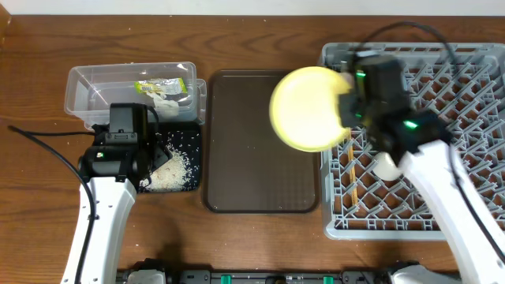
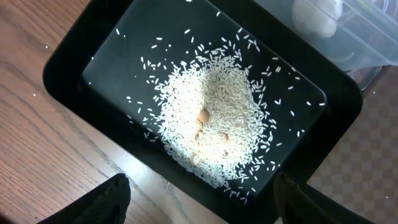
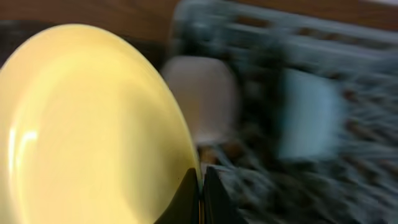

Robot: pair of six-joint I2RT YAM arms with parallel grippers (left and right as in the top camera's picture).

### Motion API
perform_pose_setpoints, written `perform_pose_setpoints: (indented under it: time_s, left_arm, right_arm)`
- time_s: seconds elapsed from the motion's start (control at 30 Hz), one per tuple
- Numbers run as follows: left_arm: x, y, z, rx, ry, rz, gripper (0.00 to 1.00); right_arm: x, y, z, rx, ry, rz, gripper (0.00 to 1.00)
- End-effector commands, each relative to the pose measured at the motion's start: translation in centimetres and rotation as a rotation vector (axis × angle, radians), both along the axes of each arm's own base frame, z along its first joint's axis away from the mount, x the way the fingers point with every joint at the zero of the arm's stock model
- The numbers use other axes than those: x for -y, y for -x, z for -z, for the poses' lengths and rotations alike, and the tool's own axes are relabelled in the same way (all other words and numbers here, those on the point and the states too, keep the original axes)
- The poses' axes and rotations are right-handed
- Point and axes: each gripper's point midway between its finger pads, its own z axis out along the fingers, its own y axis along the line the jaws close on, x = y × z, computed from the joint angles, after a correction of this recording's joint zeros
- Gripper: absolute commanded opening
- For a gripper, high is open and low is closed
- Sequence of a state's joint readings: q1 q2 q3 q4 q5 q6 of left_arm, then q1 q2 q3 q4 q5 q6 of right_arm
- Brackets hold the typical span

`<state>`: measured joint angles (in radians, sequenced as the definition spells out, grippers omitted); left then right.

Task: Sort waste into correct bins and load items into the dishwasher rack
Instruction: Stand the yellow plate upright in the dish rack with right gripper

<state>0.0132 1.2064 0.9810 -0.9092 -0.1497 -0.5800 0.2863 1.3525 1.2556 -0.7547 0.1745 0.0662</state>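
My right gripper (image 1: pixel 347 106) is shut on the rim of the round yellow plate (image 1: pixel 309 108) and holds it in the air at the left edge of the grey dishwasher rack (image 1: pixel 465 79). In the right wrist view the plate (image 3: pixel 87 130) fills the left, pinched between my fingers (image 3: pixel 202 186); the view is blurred. A white bowl (image 1: pixel 385 166) sits in the rack. My left gripper (image 2: pixel 202 199) is open and empty above the black tray (image 1: pixel 183 138), which holds loose white rice (image 2: pixel 211 118). The clear tub (image 1: pixel 95 91) holds the green-and-yellow wrapper (image 1: pixel 162 85) and tissue (image 1: pixel 170 99).
The brown serving tray (image 1: pixel 252 158) lies between the black tray and the rack. Chopsticks (image 1: pixel 357 193) lie in the rack near its front left. A pale cup (image 3: pixel 202 99) and a light-blue bowl (image 3: pixel 308 118) show blurred in the rack.
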Motion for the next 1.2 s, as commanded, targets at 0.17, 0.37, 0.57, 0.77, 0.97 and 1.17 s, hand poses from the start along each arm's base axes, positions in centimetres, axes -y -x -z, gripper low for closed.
perform_pose_setpoints:
  time_s: [0.17,0.37,0.57,0.77,0.97,1.17]
  left_arm:
    - [-0.5,0.2,0.3,-0.008,-0.015,-0.021,0.77]
    - [-0.5,0.2,0.3,-0.007,-0.014,-0.021,0.77]
    - [-0.5,0.2,0.3,-0.007,-0.014,-0.021,0.77]
    - [-0.5,0.2,0.3,-0.008,-0.015,-0.021,0.77]
    - [-0.5,0.2,0.3,-0.007,-0.014,-0.021,0.77]
    - [-0.4,0.2,0.3,-0.008,-0.012,-0.02,0.77]
  right_arm:
    - [10.6,4.0,-3.1,-0.033,0.441,0.134,0.01]
    - [13.1,5.3,-2.7,-0.123,0.613,0.178,0.01]
    - [13.4,4.9,-1.3,-0.163,0.623,0.216,0.01]
    - [11.5,4.1,0.1,-0.193,0.643,0.149,0.01]
    - [8.4,3.4,2.0,-0.216,0.626,0.051,0.05]
    - [4.8,2.9,3.3,-0.179,0.36,0.096,0.4]
